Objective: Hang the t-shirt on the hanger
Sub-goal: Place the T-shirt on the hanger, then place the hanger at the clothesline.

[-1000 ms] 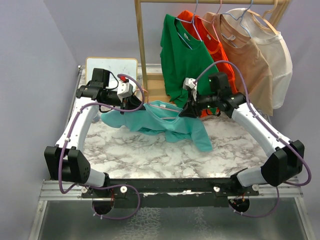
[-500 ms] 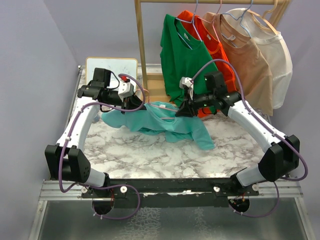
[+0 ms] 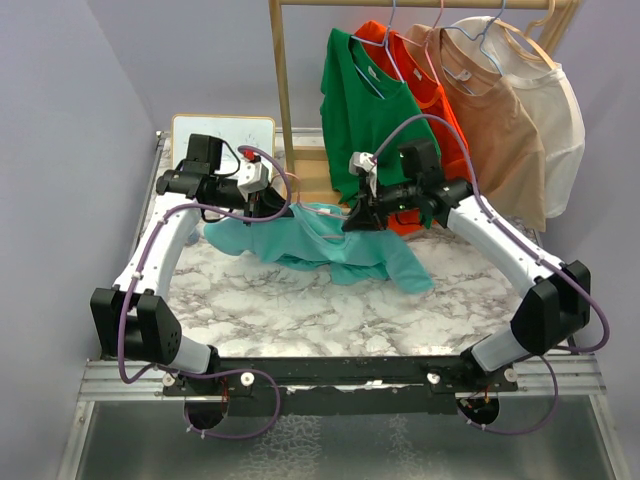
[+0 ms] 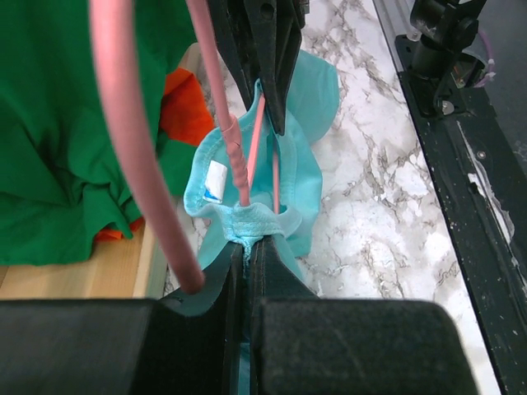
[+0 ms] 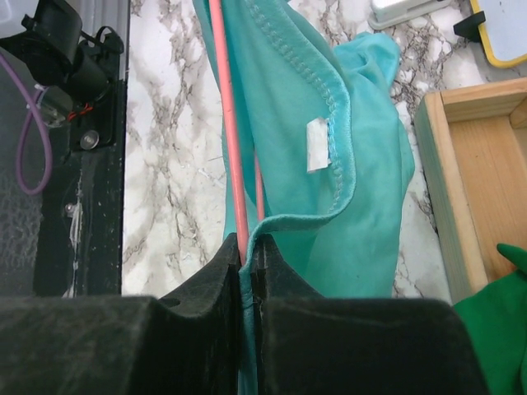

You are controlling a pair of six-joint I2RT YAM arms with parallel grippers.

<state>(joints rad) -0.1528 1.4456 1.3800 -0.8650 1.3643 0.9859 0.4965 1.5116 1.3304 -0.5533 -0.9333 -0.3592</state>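
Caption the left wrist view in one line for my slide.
Left gripper shut on the collar of the teal t-shirt, pink hanger wires running into its neck opening beside the white tag.

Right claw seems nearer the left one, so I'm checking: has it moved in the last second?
Yes. Seen from above, the right claw, shut on the t-shirt, has slid left, closer to the rack's wooden post.
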